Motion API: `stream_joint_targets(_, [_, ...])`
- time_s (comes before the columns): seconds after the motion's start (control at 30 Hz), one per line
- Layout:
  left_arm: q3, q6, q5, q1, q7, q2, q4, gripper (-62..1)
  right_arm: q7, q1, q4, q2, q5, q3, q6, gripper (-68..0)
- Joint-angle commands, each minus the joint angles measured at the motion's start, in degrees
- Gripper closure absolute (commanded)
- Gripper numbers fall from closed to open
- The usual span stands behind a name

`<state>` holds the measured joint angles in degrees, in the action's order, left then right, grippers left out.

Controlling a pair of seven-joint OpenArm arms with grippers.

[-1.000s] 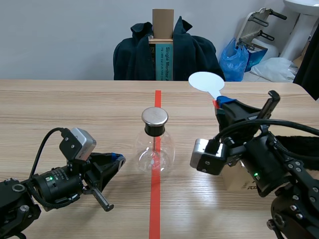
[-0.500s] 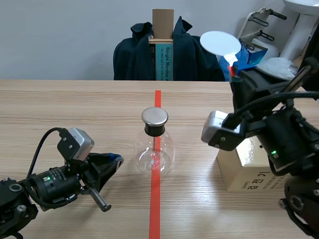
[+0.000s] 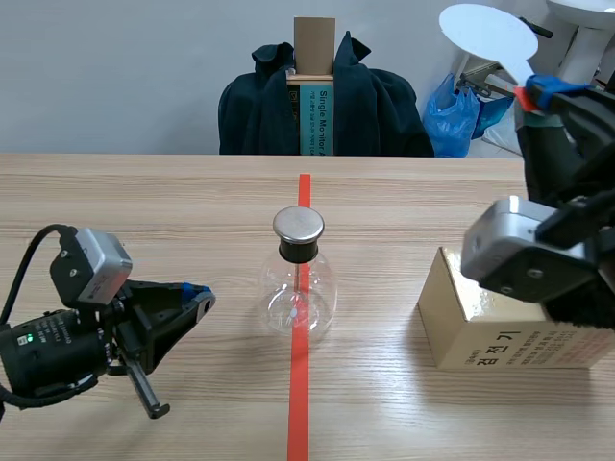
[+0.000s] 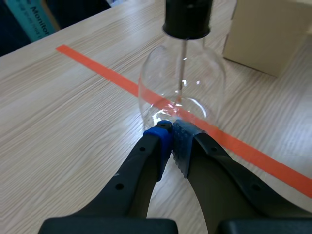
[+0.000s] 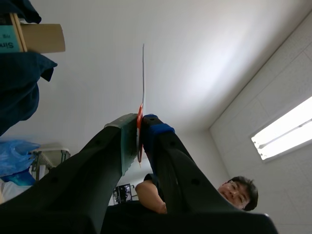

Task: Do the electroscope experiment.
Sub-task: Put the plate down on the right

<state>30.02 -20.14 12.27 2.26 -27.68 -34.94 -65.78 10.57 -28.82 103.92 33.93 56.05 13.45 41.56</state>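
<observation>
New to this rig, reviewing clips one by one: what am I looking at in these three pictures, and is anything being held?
This is a robot with two black arms. The wide picture comes from a camera between them, looking across the wooden table. The other two come from wrist cameras, looking past each arm's own fingers. On the table stand a glass flask with a metal cap (the electroscope) and a box. The left end effector is shut on nothing, pointing at the flask. The right end effector is up high, shut on the red handle of a white disc, which its own camera sees edge-on.
</observation>
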Motion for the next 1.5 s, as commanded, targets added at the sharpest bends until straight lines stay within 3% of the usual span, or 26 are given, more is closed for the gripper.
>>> stream_joint_targets(0.0, [-0.59, -0.09, 0.87, 1.31, -0.79, -1.31, -2.62, -3.7, 0.76, -2.29, 0.33, 0.37, -0.37, -1.07, 3.3, -0.7])
stream_joint_targets(0.13, [-2.1, -0.09, 2.6, 5.84, -0.76, -4.28, -8.72, -12.9, 1.9, -10.4, 0.33, 0.35, 0.15, -3.17, 3.3, -1.3])
stream_joint_targets(0.2, [-3.78, -0.09, 3.1, 8.63, -0.72, -5.33, -11.85, -18.7, 1.99, -14.36, 0.33, 0.33, 0.31, -3.78, 3.3, -5.4])
stream_joint_targets(0.37, [-8.94, -0.09, 4.72, 16.17, 0.09, -7.39, -19.96, -37.8, 1.07, -21.07, 0.15, 0.33, 0.2, -4.42, 3.3, -7.0])
stream_joint_targets(0.67, [-19.19, 0.55, 4.66, 30.69, 5.03, -8.13, -33.79, -61.8, -0.39, -20.2, -7.5, -1.05, -4.35, -4.46, 3.3, -7.0])
stream_joint_targets(0.93, [-28.09, 1.62, 4.68, 46.21, 8.55, -8.11, -46.88, -62.3, 4.09, -10.97, -19.63, -4.15, -6.86, -4.44, 2.38, -7.0])
stream_joint_targets(1.17, [-33.18, 3.17, 4.68, 55.54, 9.81, -7.96, -55.47, -62.3, 6.91, -7.65, -20.24, -6.82, -7.69, -4.39, 2.08, -7.0])
stream_joint_targets(1.47, [-33.97, 4.59, 4.68, 55.65, 11.28, -7.93, -56.54, -62.3, 7.17, -7.67, -20.24, -6.95, -7.69, -4.39, 2.12, -7.0])
